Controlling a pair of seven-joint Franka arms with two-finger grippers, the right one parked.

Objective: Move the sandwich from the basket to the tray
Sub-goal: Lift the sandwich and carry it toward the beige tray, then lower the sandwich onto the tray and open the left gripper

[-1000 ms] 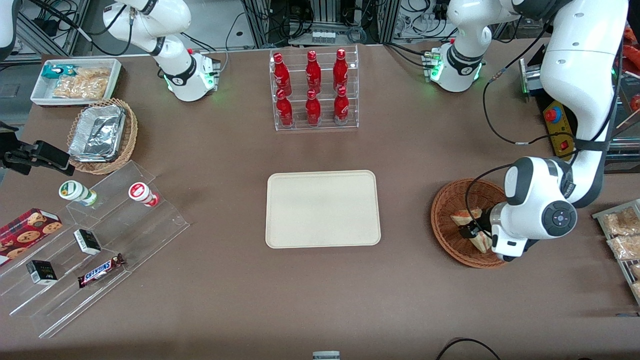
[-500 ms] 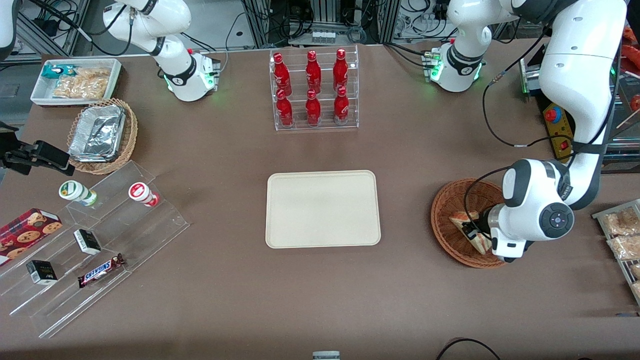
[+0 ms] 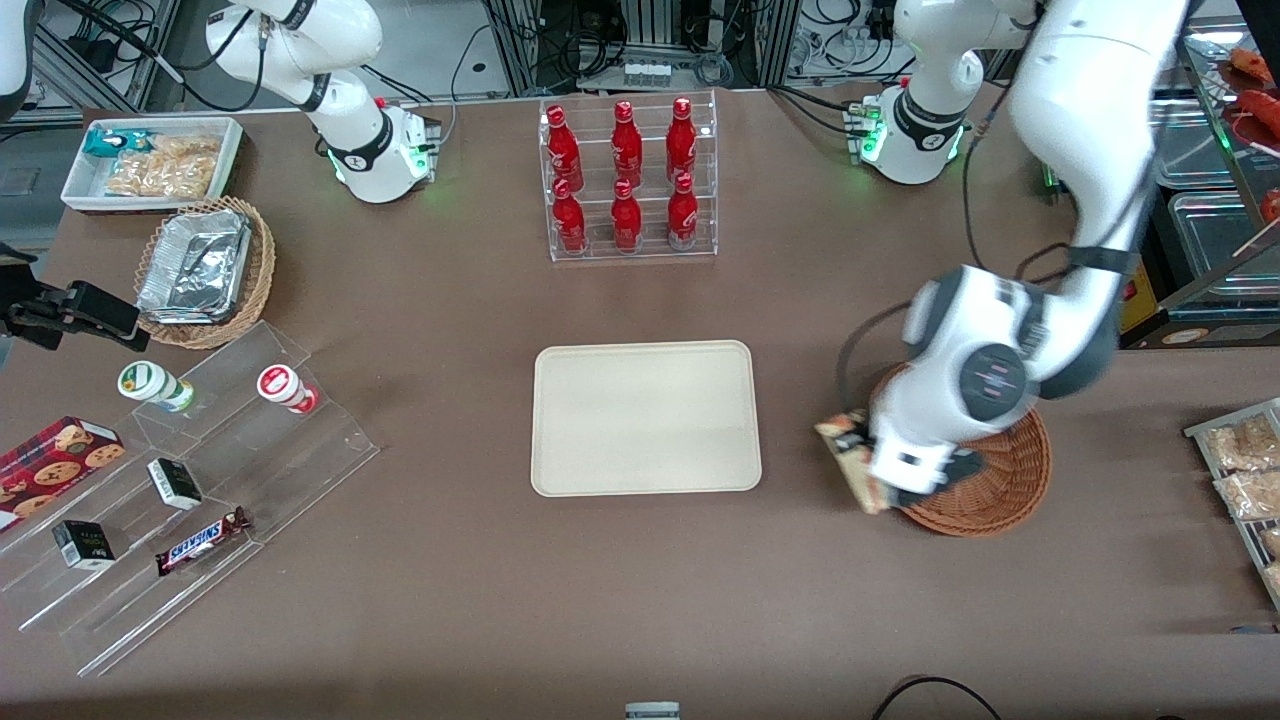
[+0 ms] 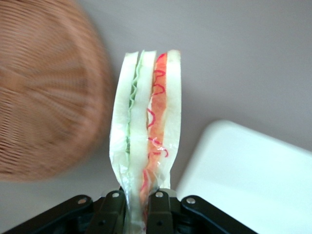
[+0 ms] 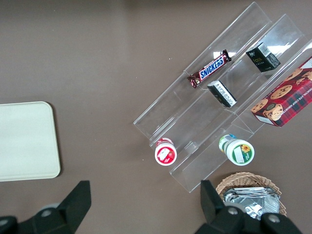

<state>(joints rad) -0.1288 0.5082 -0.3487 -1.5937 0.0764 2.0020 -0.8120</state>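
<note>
So your gripper [image 4: 139, 207] is clamped on the sandwich [image 4: 146, 136], lifted clear of the basket [image 3: 985, 480] and hanging above bare table beside it. You have the carry to the tray [image 3: 645, 418] and the release left.

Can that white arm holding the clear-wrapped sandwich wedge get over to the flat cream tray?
Probably yes: the gripper grips the sandwich, already clear of the wicker basket, and only bare table lies before the tray.
</note>
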